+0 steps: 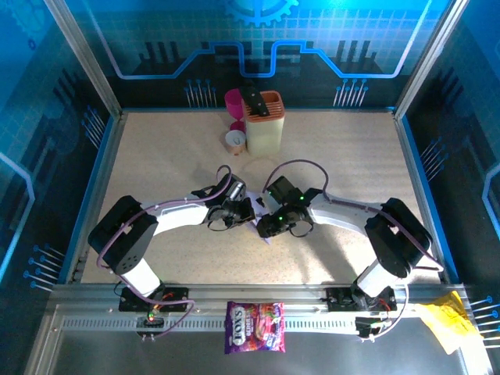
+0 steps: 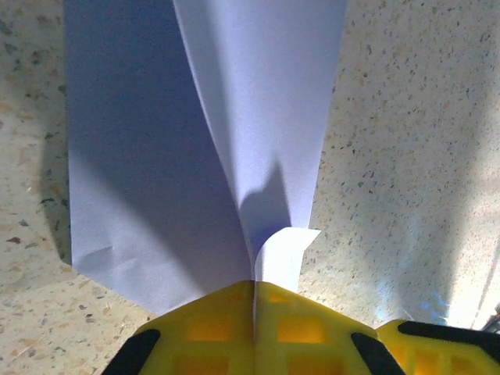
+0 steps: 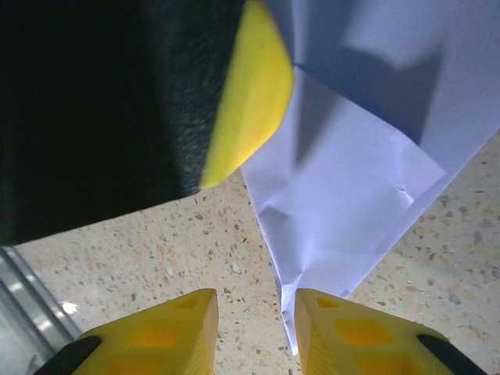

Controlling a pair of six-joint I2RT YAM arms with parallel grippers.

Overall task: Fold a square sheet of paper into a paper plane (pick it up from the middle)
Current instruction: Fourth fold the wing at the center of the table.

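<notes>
The thin pale lilac sheet of paper (image 2: 234,117), partly folded, is lying in the middle of the speckled beige tabletop (image 1: 156,172), which is sitting inside blue-lit panelled walls (image 1: 78,47). The left claw (image 2: 255,291) is pinching the sheet's raised edge, fingers together. The right claw (image 3: 255,312) is standing apart, the paper's pointed corner reaching into its gap.

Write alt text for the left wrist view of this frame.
The yellow left gripper is pinched shut on a raised fold of lilac paper. The partly folded sheet stretches away from the camera across a speckled table.
</notes>
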